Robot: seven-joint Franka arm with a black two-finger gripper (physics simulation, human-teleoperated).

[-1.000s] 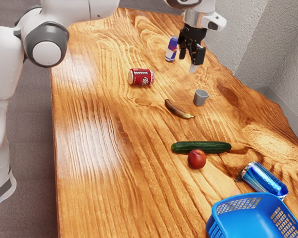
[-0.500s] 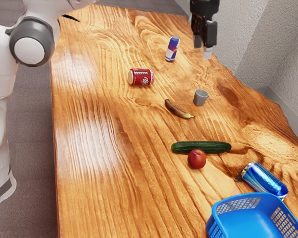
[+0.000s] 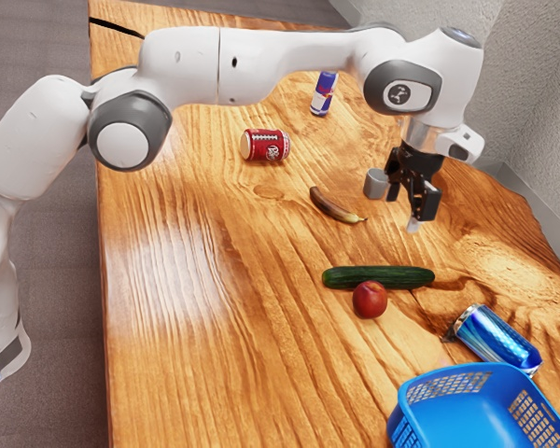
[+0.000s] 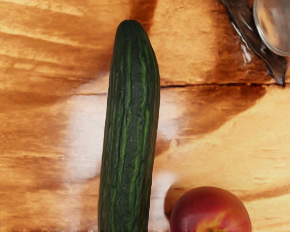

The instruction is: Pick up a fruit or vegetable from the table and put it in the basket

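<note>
Green cucumber (image 3: 378, 277): whole, lying flat on the wooden table (image 3: 196, 355); in the wrist view, the red fruit (image 3: 370, 300) is just beside it.
Red fruit: round and smooth, with a yellow patch.
Black gripper (image 3: 402, 213): raised above the table, fingers spread apart, nothing held between them.
Blue basket (image 3: 481, 371): at the exterior view's lower right, well apart from the gripper.
Blue can (image 3: 497, 341): on its side, near the basket's rim.
Banana (image 3: 334, 205): brown and yellow, on the table near the grey cup (image 3: 375, 184).
Dark red can (image 3: 265, 145): on its side.
Slim can (image 3: 324, 94): upright, farther back.
</note>
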